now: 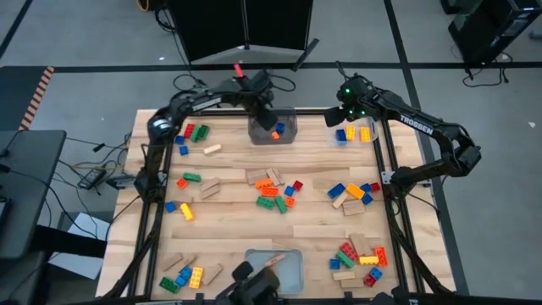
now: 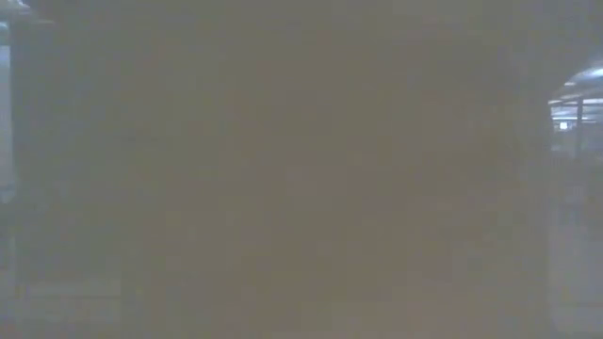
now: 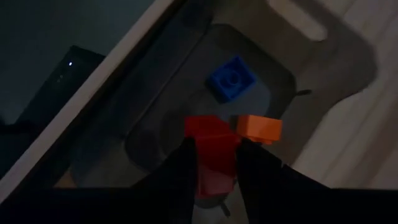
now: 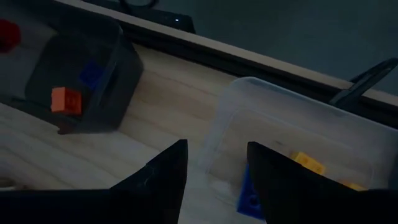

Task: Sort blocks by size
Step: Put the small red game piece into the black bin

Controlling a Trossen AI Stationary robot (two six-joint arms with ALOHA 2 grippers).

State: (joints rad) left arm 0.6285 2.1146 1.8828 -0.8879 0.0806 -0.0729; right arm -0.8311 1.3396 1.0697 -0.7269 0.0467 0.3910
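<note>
My left gripper [image 1: 269, 117] hangs over the clear bin [image 1: 273, 129] at the table's far middle, shut on a red studded block [image 3: 210, 134]. Below it in the bin lie a blue block [image 3: 231, 78] and an orange block [image 3: 258, 127]. My right gripper [image 1: 344, 113] stands open over the left side of the far right bin [image 4: 292, 124]. Nothing is between its fingers [image 4: 217, 148]. That bin holds a blue block [image 4: 249, 196] and yellow blocks [image 4: 308, 163]. My left gripper pinches the red block by two opposite sides [image 3: 200, 132] between its two fingers. The fingers slant down from above. The block sits lifted clear above the bin's floor, over the orange and blue blocks.
Many loose blocks lie in clusters across the wooden table [image 1: 229, 212]: at the far left [image 1: 195, 134], the middle [image 1: 275, 191], the right [image 1: 354, 193] and both near corners. A third clear bin [image 1: 273, 267] stands at the near edge. Black frame rails [image 1: 388, 169] run along the table's sides.
</note>
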